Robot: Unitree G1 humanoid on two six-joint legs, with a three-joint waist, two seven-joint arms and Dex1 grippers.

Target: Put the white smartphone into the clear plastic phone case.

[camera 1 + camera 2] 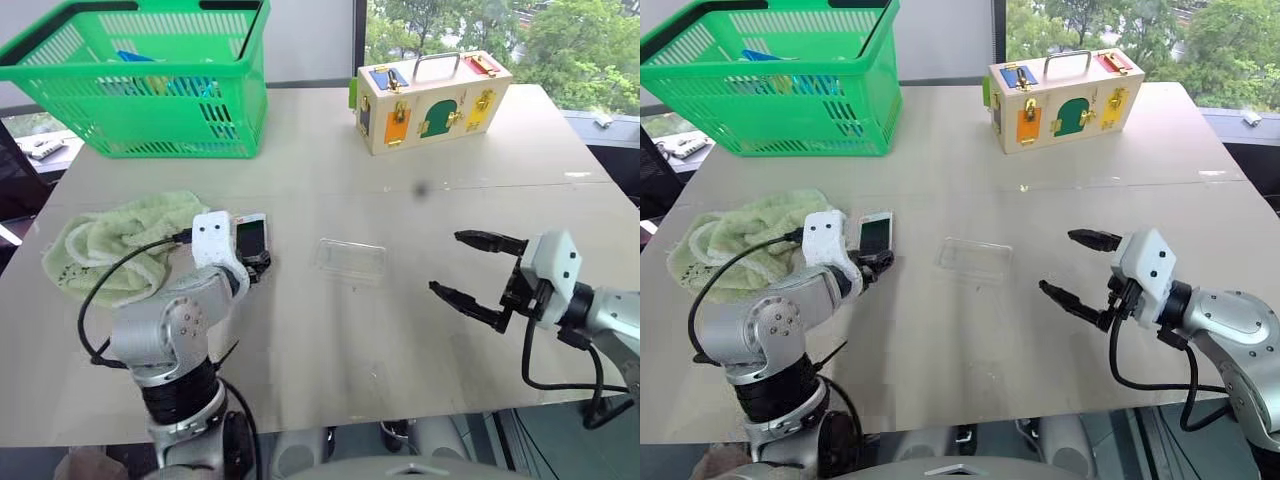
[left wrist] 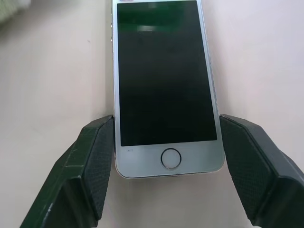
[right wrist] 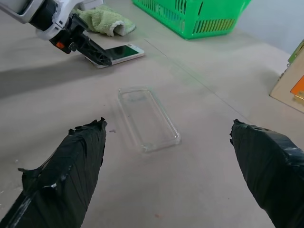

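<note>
Left wrist view: left gripper [image 2: 166, 164] fingers straddle the white smartphone [image 2: 164, 80] (lying flat); right gripper [image 1: 478, 273] spread wide near the clear plastic phone case [image 1: 350, 260]

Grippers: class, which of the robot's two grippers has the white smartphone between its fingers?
The left gripper: its fingers flank the home-button end of the white smartphone lying on the table. The right gripper hangs open in the air, to the right of the clear plastic phone case.
</note>
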